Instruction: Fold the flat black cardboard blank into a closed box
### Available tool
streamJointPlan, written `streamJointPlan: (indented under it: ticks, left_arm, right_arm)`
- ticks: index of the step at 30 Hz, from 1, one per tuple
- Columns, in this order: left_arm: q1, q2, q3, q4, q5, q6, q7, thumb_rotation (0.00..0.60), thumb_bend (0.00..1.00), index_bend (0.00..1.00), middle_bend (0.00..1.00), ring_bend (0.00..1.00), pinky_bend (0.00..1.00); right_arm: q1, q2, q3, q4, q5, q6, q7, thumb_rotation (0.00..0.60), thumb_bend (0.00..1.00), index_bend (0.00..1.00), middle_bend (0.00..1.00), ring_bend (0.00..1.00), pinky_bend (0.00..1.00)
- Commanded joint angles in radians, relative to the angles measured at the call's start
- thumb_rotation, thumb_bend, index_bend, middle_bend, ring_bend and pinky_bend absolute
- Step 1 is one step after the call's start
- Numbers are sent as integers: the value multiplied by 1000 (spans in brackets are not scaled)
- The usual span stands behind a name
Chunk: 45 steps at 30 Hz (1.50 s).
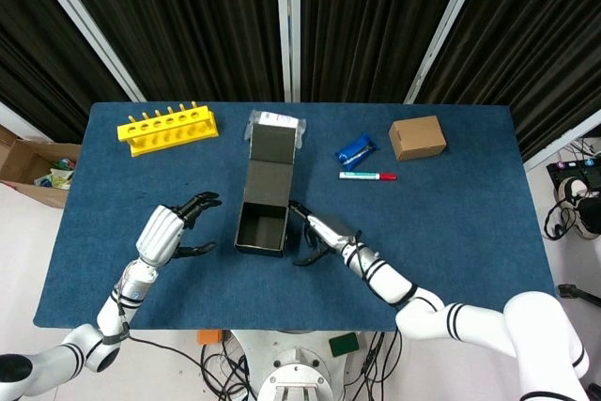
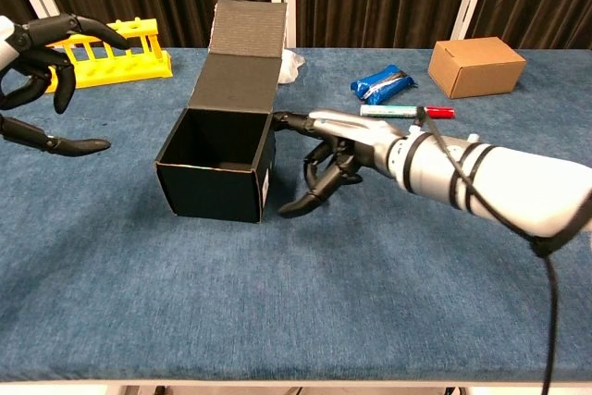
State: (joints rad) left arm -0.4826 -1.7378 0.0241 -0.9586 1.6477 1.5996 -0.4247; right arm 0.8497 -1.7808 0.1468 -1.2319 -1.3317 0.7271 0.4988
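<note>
The black cardboard box (image 1: 263, 223) (image 2: 220, 164) stands upright on the blue table, its top open and its lid flap (image 1: 269, 159) (image 2: 244, 53) raised at the far side. My right hand (image 1: 319, 235) (image 2: 328, 156) sits just right of the box with fingers spread, one fingertip at the box's right top edge, gripping nothing. My left hand (image 1: 167, 230) (image 2: 42, 60) hovers well to the left of the box, fingers apart and empty.
A yellow tube rack (image 1: 167, 128) (image 2: 116, 48) stands at the back left. Behind the lid lies a white packet (image 1: 280, 122). A blue packet (image 1: 356, 150) (image 2: 383, 81), a red-capped marker (image 1: 367, 176) (image 2: 400, 111) and a brown box (image 1: 417, 137) (image 2: 475, 66) lie back right.
</note>
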Motion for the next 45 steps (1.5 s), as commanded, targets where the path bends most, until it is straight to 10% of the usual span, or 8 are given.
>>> streamJointPlan:
  ticks: [1,19,37,45]
  left_arm:
    - [8,45,-13,-107,-52,-88,-18,600,0,203,197,672,939]
    - [-60,129,-64,-357,-281,-609,-321,600,0,1,10,648,940]
    - [-135,54,-106,-234,-228,-749,-572,600,0,6,39,647,941]
    - [-130,-20,-122,-161,-242,-730,-592,600,0,256,241,676,942]
  right_arm:
    - [-31,66,3,-80,74,1,-99,600,0,0,0,608,994]
    - [-162,561,87,-600,75,176,-195,600,0,0,85,614,996]
    - [-196,547,64,-536,57,172,-90,600,0,0,101,617,998]
    - [-201,494,51,-469,87,141,-41,600,0,0,121,630,999]
